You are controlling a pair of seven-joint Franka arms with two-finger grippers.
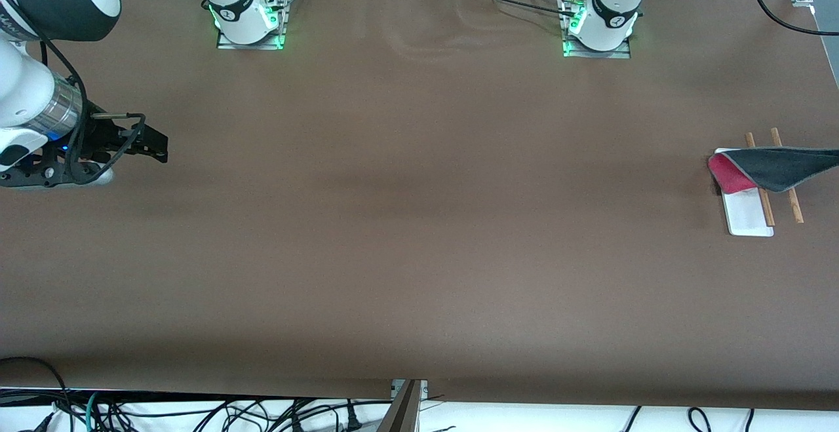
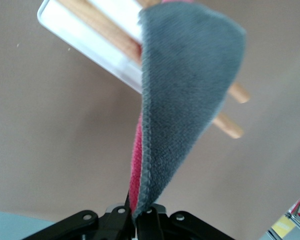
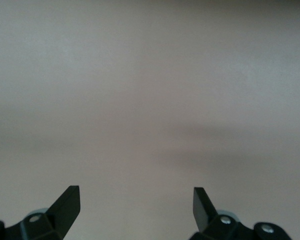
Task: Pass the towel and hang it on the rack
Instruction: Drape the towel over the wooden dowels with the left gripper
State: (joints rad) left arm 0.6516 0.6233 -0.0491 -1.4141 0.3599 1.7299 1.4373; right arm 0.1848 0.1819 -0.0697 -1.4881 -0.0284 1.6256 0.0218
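Observation:
The towel [image 1: 780, 166], dark grey with its pink-red side showing at one end, lies across the two brown rods of the rack [image 1: 747, 216] at the left arm's end of the table. One corner stretches off the edge of the front view. In the left wrist view my left gripper [image 2: 140, 216] is shut on that corner of the towel [image 2: 185, 90], held up over the table beside the rack [image 2: 75, 30]. The left gripper itself is out of the front view. My right gripper [image 1: 156, 147] is open and empty, high over the right arm's end of the table; it also shows in the right wrist view [image 3: 136, 200].
The brown table [image 1: 419, 222] spreads wide between the two arms. The arm bases [image 1: 249, 19] stand at the edge farthest from the front camera. Cables [image 1: 196, 412] hang below the edge nearest to it.

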